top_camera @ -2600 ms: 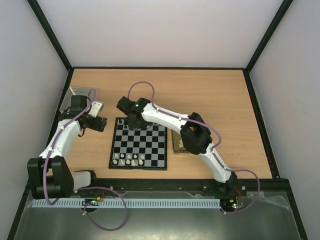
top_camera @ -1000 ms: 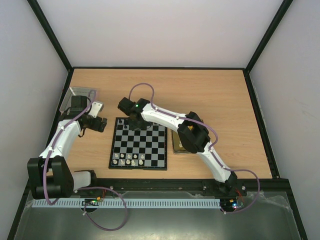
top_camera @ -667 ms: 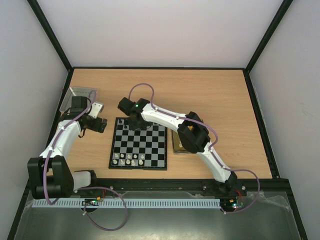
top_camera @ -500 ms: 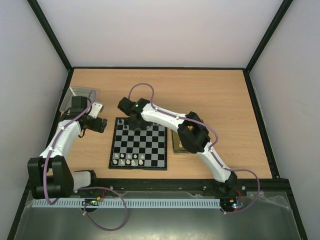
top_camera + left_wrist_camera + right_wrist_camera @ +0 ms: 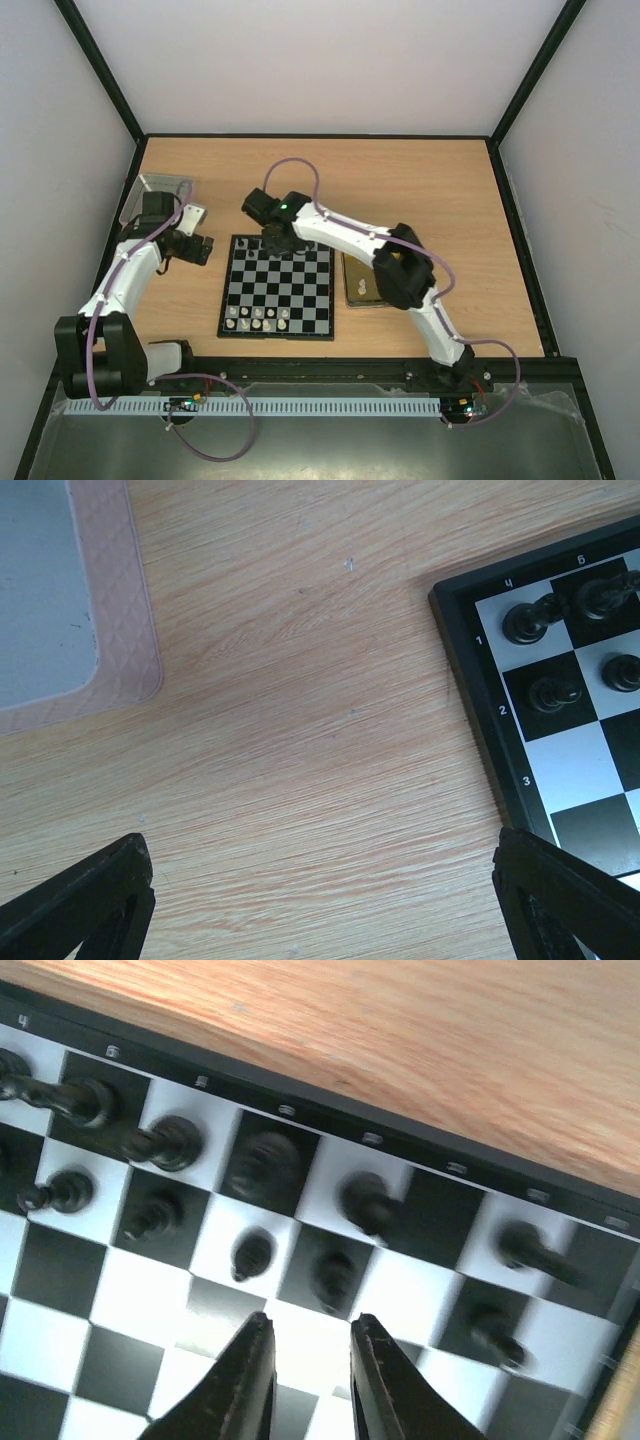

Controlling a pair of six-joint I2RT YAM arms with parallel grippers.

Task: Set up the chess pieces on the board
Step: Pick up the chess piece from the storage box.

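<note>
The board [image 5: 222, 300] lies in the front left part of the table. Black chess pieces [image 5: 287, 251] stand in its two far rows and white pieces [image 5: 258, 319] near its front edge. My right gripper [image 5: 274, 243] hovers over the far rows. In the right wrist view its jaws [image 5: 310, 1332] stand slightly apart, open and with nothing between them, just short of a black pawn [image 5: 252, 1256] and the other black pieces. My left gripper [image 5: 204, 249] hangs wide open [image 5: 320, 905] over bare wood left of the board's corner [image 5: 478, 720], where more black pieces [image 5: 551, 693] stand.
A gold tin tray [image 5: 361, 284] sits right of the board, partly under the right arm. A silver-grey lid [image 5: 160, 192] lies at the far left, and its corner [image 5: 50, 590] shows in the left wrist view. Black frame rails edge the table.
My right gripper's jaws have parted a little, and its wrist has shifted slightly right and away over the board's far rows. The left arm has not moved.
</note>
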